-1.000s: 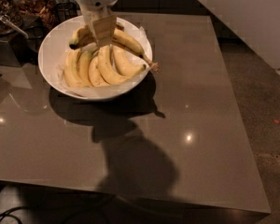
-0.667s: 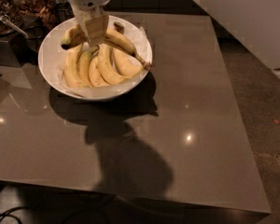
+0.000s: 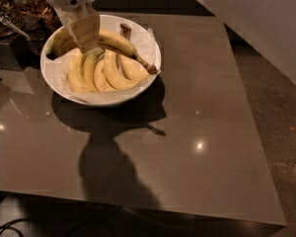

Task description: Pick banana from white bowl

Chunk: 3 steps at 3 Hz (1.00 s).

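Note:
The white bowl (image 3: 149,42) stands at the table's far left, lined with crinkled white paper. The banana (image 3: 121,44), long and curved, is held in the air above the shorter bananas (image 3: 110,74). Its dark tip points left over the rim and its brown stem end points right. My gripper (image 3: 85,35) comes down from the top edge over the bowl's left half. It is shut on the banana near its middle, and one pale finger covers part of it.
The grey glossy table (image 3: 197,132) stretches right and toward the front. Dark containers with a spoon (image 3: 12,26) stand left of the bowl. A white panel (image 3: 266,19) rises at the far right, with floor (image 3: 286,147) beside the table.
My gripper has moved left over the bowl, and the long banana has shifted left with it. Its dark tip now reaches the bowl's left rim.

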{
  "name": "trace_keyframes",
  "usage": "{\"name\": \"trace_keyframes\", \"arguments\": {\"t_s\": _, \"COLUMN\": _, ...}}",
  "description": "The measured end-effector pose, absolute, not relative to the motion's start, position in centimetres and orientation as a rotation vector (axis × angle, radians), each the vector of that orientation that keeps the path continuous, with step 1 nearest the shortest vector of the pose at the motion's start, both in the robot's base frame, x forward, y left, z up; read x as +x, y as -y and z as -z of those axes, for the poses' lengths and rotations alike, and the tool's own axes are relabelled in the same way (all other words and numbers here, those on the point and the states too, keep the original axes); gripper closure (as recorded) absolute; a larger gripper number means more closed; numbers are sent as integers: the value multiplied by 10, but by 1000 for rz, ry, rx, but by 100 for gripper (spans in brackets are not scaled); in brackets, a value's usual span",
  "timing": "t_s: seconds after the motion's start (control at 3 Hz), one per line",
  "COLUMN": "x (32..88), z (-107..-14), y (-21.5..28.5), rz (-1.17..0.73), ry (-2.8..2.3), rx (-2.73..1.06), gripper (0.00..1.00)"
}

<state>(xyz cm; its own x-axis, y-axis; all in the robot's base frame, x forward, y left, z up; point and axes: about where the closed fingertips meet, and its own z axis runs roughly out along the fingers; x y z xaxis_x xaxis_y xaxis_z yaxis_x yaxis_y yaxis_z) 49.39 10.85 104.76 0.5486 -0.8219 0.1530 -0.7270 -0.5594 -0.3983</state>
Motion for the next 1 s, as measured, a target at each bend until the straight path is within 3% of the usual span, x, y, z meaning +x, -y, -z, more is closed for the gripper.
{"name": "trace_keyframes", "arguments": {"t_s": 1.0, "x": 494, "z": -1052, "y": -132, "rz": 467, "ry": -1232, "rx": -2523, "gripper": 100}}
